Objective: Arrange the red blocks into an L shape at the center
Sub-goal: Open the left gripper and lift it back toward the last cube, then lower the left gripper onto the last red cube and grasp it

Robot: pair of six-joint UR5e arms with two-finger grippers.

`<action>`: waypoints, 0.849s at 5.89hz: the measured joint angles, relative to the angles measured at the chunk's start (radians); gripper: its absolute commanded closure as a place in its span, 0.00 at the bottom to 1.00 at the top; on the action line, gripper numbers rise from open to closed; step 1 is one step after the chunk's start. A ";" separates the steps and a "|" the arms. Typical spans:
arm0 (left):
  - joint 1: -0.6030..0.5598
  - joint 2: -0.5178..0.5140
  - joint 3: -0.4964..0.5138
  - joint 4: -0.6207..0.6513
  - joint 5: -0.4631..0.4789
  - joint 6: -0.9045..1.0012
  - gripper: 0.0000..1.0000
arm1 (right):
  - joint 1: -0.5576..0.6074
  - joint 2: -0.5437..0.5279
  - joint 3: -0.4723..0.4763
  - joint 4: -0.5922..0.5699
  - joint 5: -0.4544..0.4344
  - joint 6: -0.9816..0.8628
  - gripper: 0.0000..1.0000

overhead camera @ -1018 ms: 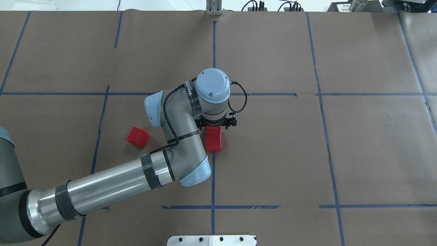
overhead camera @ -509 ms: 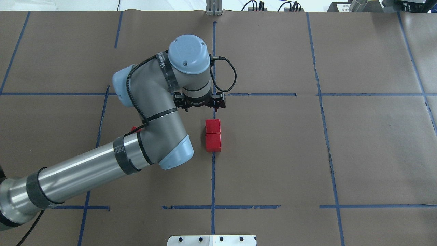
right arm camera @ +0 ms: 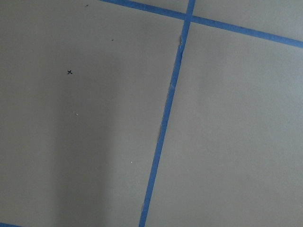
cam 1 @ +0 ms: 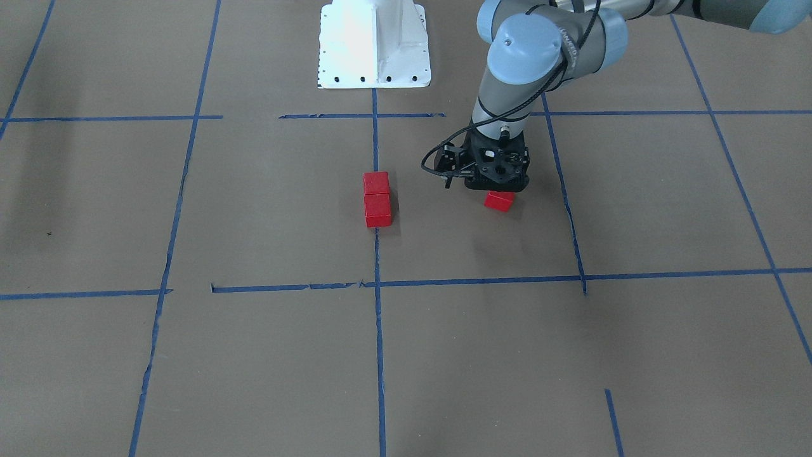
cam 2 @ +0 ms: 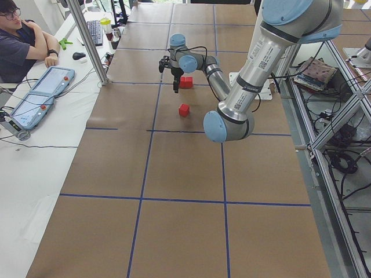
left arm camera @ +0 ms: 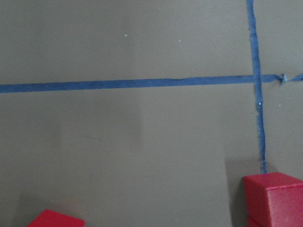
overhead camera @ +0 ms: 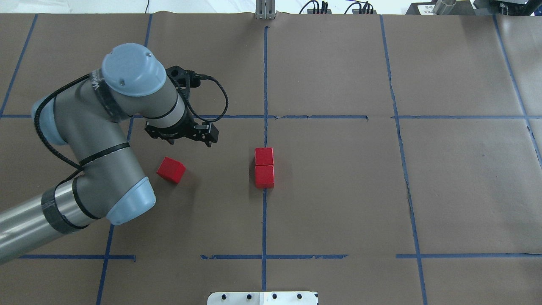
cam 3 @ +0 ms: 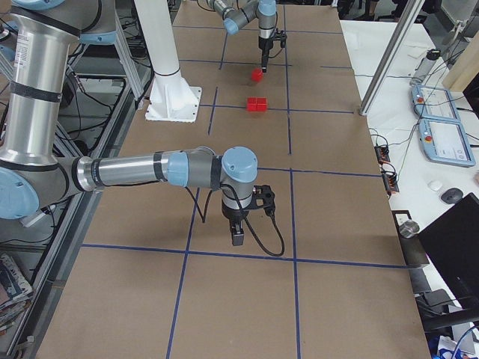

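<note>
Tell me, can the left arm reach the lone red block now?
Probably yes. The left pincer hangs close above the lone red block, bare paper surrounds it, and the two joined blocks lie well aside.

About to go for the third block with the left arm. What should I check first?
1. Centre start made: ok, joined pair sits on the grid line.
2. Third piece graspable: ok, loose block lies alone, apart from the pair.
3. Square with the pair: not ok, loose block lies turned.
4. Jaws open: ok, left gripper is open.
5. Centred over loose block: cannot tell.
6. Other arm out of the way: ok, right gripper is far from the blocks.
</note>
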 measured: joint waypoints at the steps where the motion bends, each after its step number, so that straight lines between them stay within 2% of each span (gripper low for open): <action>1: 0.003 0.049 -0.020 -0.006 0.002 0.010 0.00 | 0.000 0.000 0.000 0.000 0.000 0.000 0.00; 5: 0.045 0.110 0.005 -0.105 0.054 0.111 0.00 | 0.000 0.000 -0.002 0.000 0.000 0.000 0.00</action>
